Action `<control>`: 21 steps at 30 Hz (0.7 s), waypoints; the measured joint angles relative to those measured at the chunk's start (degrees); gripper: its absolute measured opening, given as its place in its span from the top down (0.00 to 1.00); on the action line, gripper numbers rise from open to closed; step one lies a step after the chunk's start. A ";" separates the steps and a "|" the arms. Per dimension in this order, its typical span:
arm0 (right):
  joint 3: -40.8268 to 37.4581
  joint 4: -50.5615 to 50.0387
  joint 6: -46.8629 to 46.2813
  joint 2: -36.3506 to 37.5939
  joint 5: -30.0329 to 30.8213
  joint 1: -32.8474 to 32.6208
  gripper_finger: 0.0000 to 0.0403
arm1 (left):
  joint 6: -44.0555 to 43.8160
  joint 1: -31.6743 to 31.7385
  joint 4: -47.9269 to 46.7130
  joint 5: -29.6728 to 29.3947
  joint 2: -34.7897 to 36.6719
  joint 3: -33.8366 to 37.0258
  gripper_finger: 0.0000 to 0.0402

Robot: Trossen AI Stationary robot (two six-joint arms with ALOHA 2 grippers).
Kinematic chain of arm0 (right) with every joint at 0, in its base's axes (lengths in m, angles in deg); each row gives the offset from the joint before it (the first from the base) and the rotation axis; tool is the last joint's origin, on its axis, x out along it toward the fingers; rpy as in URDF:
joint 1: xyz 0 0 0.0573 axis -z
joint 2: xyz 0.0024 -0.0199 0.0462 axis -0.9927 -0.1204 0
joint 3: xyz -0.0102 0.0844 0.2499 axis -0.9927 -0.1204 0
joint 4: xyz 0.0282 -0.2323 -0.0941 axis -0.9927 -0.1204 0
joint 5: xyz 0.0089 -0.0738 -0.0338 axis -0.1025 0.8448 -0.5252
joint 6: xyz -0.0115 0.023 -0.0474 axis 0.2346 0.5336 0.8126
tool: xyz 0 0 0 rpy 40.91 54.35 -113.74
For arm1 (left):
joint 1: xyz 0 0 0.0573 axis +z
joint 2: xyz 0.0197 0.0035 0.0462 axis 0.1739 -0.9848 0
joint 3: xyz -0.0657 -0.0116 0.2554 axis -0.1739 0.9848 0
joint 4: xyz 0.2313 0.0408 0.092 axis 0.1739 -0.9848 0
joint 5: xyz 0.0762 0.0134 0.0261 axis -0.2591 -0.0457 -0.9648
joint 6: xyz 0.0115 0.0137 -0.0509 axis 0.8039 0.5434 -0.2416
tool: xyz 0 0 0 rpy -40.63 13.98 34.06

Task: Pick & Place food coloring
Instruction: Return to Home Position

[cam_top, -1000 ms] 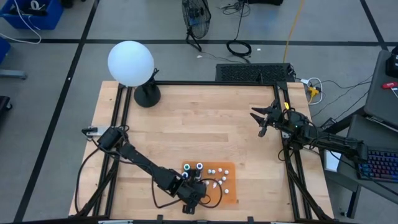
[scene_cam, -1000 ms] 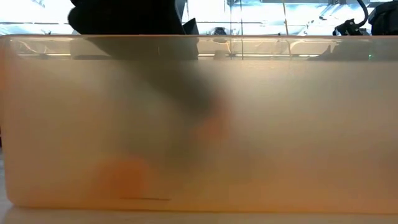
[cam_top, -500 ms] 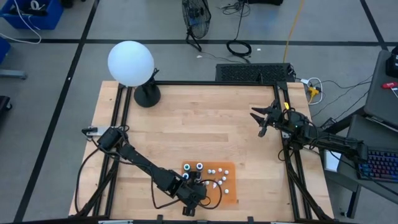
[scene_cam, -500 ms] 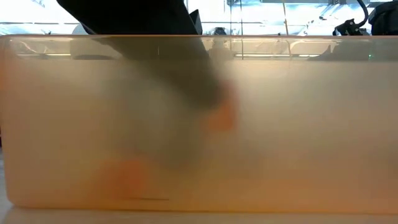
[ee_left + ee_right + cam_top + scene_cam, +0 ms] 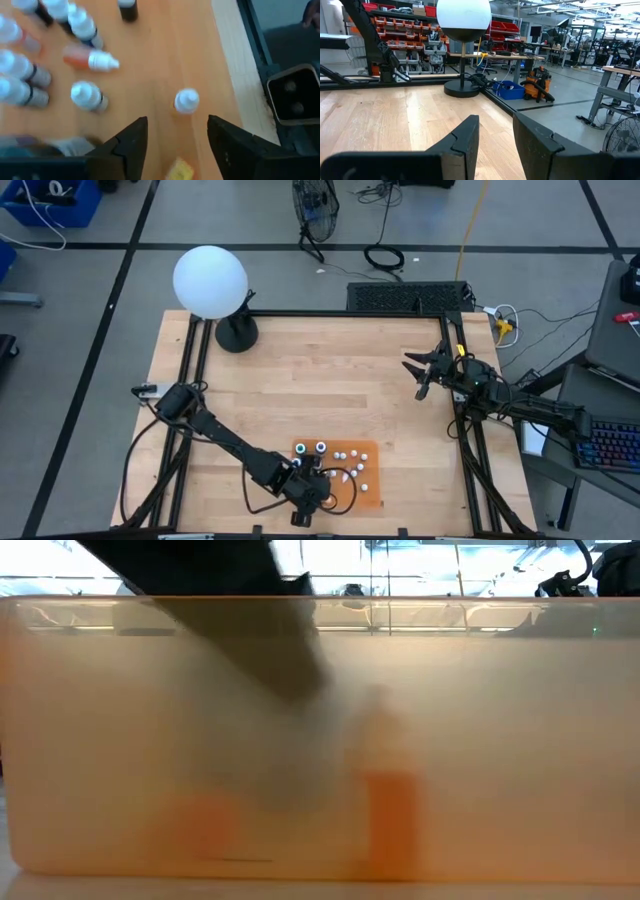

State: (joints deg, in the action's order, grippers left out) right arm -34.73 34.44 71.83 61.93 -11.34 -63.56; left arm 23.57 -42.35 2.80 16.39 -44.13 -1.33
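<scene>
Several food coloring bottles point(image 5: 338, 464) stand on the flat orange mat point(image 5: 368, 485) near the table's near edge; one with orange contents point(image 5: 90, 59) lies on its side. My left gripper point(image 5: 177, 142) hovers open over the mat, slanting down. A white-topped bottle point(image 5: 186, 100) stands upright just beyond its fingertips, apart from both fingers. In the low view this bottle point(image 5: 385, 815) appears orange, below the dark gripper point(image 5: 290, 670). My right gripper point(image 5: 412, 370) waits open at the table's right, with nothing between its fingers point(image 5: 465, 135).
A lamp with a white globe point(image 5: 210, 280) stands at the far left corner. Black frame rails point(image 5: 190, 370) run along the table's sides. The mat lies close to the table's near edge point(image 5: 240, 55). Bare wood point(image 5: 320, 390) fills the middle of the table.
In the low view the orange bottle, earlier high up against my left gripper's dark tip, now stands upright lower down and apart from it. My left gripper has let it go and stayed over the mat.
</scene>
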 joint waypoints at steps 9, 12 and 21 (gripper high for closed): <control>0.01 0.05 0.00 -0.02 0.00 0.00 0.73 | -0.04 0.23 -1.58 0.13 7.92 0.00 0.47; 0.02 0.08 -0.01 -0.02 -0.01 -0.01 0.73 | 0.12 0.88 -0.69 -0.11 11.69 0.00 0.48; 0.00 0.03 -0.01 -0.02 -0.01 0.01 0.73 | 9.52 3.80 -14.88 -3.32 29.15 -0.22 0.52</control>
State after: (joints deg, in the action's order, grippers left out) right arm -34.73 34.47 71.82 61.91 -11.35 -63.56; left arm 33.10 -38.55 -12.08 13.07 -14.98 -1.55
